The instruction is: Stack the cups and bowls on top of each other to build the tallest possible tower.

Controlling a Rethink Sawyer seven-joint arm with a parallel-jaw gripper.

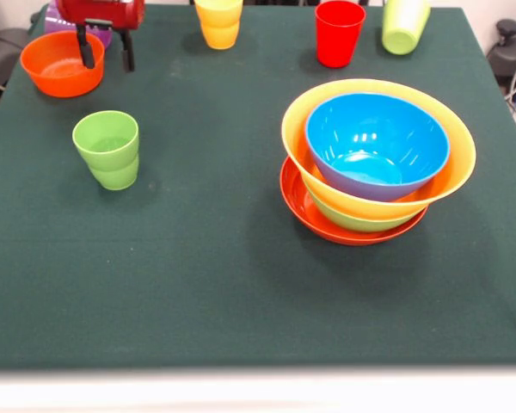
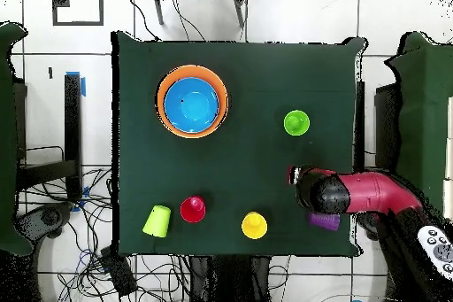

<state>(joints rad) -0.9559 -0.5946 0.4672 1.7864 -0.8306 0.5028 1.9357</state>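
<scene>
My gripper [image 1: 107, 52] is open and empty at the far left, its two black fingers hanging just right of the small orange bowl [image 1: 62, 64]. A purple cup [image 1: 55, 23] sits behind it. The tower is a wide red-orange bowl [image 1: 327, 225], a green bowl [image 1: 353, 219], the large orange-yellow bowl [image 1: 294, 129] and the blue bowl [image 1: 378, 138], nested. One light green cup [image 1: 107, 148] stands alone. A yellow cup [image 1: 218, 21], a red cup [image 1: 339, 33] and a tipped light green cup [image 1: 404, 24] line the far edge. In the overhead view the gripper [image 2: 296, 179] and arm hide the small bowl.
The dark green cloth [image 1: 206, 284] covers the table. In the overhead view the purple cup [image 2: 324, 220], yellow cup [image 2: 254, 225], red cup [image 2: 193, 209] and tipped green cup [image 2: 157, 220] lie along the robot's side; cables and chairs surround the table.
</scene>
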